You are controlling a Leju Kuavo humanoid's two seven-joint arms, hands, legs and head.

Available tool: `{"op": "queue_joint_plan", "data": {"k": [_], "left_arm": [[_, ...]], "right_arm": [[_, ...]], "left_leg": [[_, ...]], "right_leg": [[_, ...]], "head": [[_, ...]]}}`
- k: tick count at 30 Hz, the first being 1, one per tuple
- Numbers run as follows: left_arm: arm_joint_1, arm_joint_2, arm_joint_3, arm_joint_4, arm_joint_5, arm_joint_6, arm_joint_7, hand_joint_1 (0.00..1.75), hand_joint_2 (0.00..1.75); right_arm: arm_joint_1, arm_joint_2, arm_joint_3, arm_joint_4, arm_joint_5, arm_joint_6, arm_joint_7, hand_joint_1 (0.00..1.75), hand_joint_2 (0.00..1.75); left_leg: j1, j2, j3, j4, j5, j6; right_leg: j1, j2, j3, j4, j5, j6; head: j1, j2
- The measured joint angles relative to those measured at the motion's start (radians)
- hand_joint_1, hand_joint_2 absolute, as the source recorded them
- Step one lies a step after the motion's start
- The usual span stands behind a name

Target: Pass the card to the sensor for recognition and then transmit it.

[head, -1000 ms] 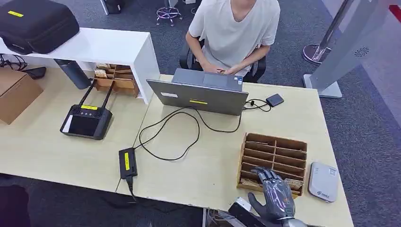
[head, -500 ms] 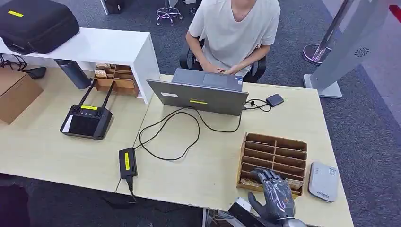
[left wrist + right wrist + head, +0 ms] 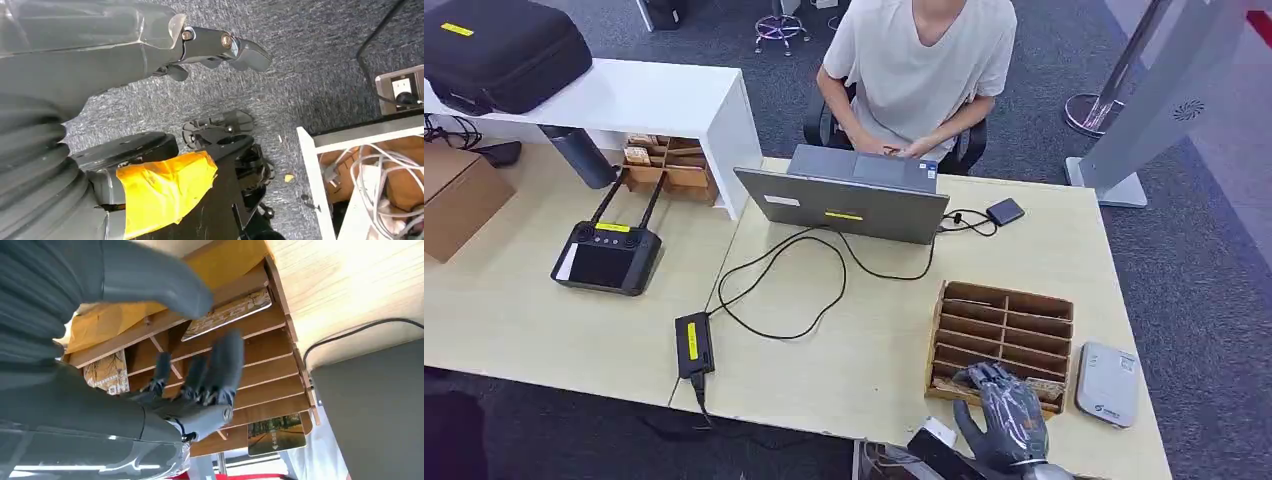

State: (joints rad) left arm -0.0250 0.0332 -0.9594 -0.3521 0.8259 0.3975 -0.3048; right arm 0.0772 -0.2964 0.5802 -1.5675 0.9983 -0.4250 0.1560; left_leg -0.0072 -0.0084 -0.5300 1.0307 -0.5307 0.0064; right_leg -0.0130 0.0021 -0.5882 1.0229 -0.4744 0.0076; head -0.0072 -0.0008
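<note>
1. Left hand (image 3: pixel 220 47): in the left wrist view it hangs beside the robot's body above grey carpet; fingers apart, holding nothing
2. Desk (image 3: pixel 854 340): pale wood. From left to right it carries a black controller (image 3: pixel 606 258), a black power brick (image 3: pixel 694 344) with its looped cable, a grey laptop (image 3: pixel 844 205) and the wooden card rack (image 3: pixel 1002 335). Bare desk surface lies between the power brick and the rack
3. Card rack: a slotted tray near the desk's front right corner, its front edge close to the desk edge. In the right wrist view a printed card (image 3: pixel 227 314) lies flat in one slot; another card (image 3: pixel 276 434) shows a green landscape in a different slot
4. Right hand (image 3: pixel 1006 405): positioned over the front slots of the rack, fingers (image 3: pixel 226 362) curled down into the slots, thumb apart. Whether it grips a card cannot be determined
5. Sensor (image 3: pixel 1108 384): a flat white unit just right of the rack, near the desk's right edge
</note>
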Motion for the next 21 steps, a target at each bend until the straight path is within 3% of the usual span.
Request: {"op": "queue_joint_plan", "data": {"k": [17, 21], "left_arm": [[0.000, 0.001, 0.008, 0.001, -0.012, -0.010, -0.001, 0.00, 1.75], [0.000, 0.000, 0.008, 0.003, -0.025, 0.017, -0.006, 0.00, 1.75]], "right_arm": [[-0.001, 0.000, 0.000, -0.003, -0.012, -0.003, -0.002, 1.75, 1.75], [-0.001, 0.000, 0.000, -0.005, -0.013, -0.003, -0.002, 1.75, 1.75]], "left_leg": [[0.000, 0.000, 0.000, 0.000, 0.000, 0.000], [0.000, 0.000, 0.000, 0.000, 0.000, 0.000]], "right_leg": [[0.000, 0.000, 0.000, 0.000, 0.000, 0.000], [0.000, 0.000, 0.000, 0.000, 0.000, 0.000]], "head": [[0.000, 0.000], [0.000, 0.000]]}}
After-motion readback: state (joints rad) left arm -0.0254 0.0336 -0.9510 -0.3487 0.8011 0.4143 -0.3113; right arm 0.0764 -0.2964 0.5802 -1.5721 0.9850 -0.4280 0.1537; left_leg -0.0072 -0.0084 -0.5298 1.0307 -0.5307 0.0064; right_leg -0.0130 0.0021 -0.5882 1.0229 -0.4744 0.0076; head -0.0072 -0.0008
